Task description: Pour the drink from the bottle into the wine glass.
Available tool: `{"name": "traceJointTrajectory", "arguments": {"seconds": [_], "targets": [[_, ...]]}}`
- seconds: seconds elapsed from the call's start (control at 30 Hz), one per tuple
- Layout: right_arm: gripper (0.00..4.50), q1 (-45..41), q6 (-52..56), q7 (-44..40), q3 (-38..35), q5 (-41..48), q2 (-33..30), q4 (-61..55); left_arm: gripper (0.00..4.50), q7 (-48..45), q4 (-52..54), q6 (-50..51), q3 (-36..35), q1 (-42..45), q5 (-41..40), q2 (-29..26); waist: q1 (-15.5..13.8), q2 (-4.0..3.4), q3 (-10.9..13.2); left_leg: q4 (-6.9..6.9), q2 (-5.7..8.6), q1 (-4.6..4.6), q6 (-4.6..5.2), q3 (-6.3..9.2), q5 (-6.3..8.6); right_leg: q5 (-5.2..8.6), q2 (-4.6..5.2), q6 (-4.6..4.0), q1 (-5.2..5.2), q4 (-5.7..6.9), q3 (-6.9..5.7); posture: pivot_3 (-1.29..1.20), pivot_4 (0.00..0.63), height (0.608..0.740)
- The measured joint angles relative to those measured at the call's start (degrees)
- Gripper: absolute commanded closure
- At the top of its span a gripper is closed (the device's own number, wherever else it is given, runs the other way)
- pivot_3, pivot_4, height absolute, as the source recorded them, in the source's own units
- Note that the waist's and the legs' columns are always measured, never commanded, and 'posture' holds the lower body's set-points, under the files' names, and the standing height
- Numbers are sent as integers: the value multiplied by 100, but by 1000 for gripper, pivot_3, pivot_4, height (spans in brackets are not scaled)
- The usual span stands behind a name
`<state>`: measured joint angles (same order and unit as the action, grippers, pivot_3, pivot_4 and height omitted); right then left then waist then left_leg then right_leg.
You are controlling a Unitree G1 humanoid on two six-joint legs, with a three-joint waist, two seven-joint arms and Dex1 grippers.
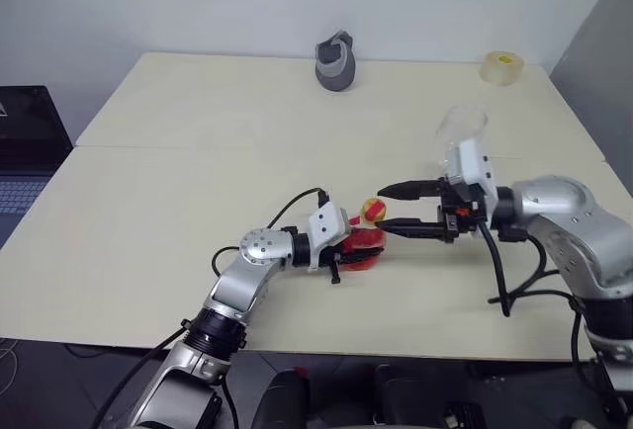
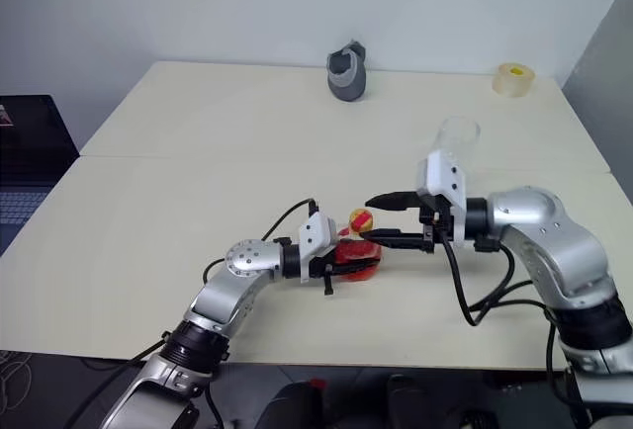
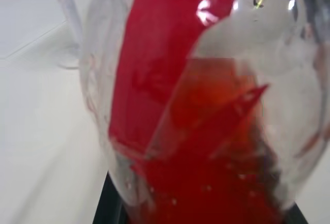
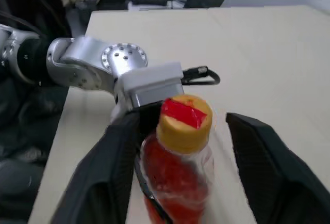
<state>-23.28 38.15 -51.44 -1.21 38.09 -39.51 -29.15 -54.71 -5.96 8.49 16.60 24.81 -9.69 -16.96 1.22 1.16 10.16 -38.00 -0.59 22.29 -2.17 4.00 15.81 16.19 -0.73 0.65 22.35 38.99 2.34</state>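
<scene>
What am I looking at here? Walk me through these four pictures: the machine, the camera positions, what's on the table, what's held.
This is a two-armed humanoid robot at a pale table. Two pictures come from cameras in its head, looking down; the other two from cameras on each wrist. The left tool is shut on a small clear plastic bottle of red drink with a yellow cap. The right tool is open, its fingers either side of that cap. A clear stemmed wine glass stands behind the right arm. At the far edge sit a grey cup-like object and a yellowish tape roll.
</scene>
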Motion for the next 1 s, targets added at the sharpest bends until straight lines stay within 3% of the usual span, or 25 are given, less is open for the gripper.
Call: {"name": "traceJointTrajectory", "arguments": {"seconds": [0.13, 0.33, 0.83, 0.93, 1.0], "targets": [[874, 540, 273, 1421, -276, 81, 635, -1002, 3458, 215, -4, 25, -29, 5, -17, 148, 26, -1, 0, -1, 2, -4, -1, -3, -1, 1, -1, 2, -2, 4, 3, 0, 150, 740], [874, 974, 290, 2970, 204, -607, 1526, -1423, 3459, 359, -79, 82, -29, 74, -21, 326, 30, -3, 0, 3, 2, -4, -3, -5, -2, 11, -5, 19, 1, 2, 5, 0, 150, 740], [874, 949, 431, 3412, 536, -773, 1769, -1434, 3468, 288, -394, -17, -29, 318, -16, 429, 30, -2, 0, 2, 3, -4, -2, -4, -1, 10, -5, 18, 0, 1, 3, 0, 150, 740], [1440, 854, 469, 3427, 549, -772, 1812, -1434, 3468, 285, -393, -23, -28, 317, -10, 426, 31, -2, 0, 2, 3, -4, -1, -4, -1, 10, -6, 17, 0, 1, 3, 0, 150, 740], [2098, 843, 485, 3425, 556, -773, 1815, -1431, 3468, 284, -393, -23, -28, 316, -5, 417, 31, -2, 0, 2, 4, -3, -1, -4, -1, 10, -6, 17, 0, 0, 3, 0, 150, 740]]}}
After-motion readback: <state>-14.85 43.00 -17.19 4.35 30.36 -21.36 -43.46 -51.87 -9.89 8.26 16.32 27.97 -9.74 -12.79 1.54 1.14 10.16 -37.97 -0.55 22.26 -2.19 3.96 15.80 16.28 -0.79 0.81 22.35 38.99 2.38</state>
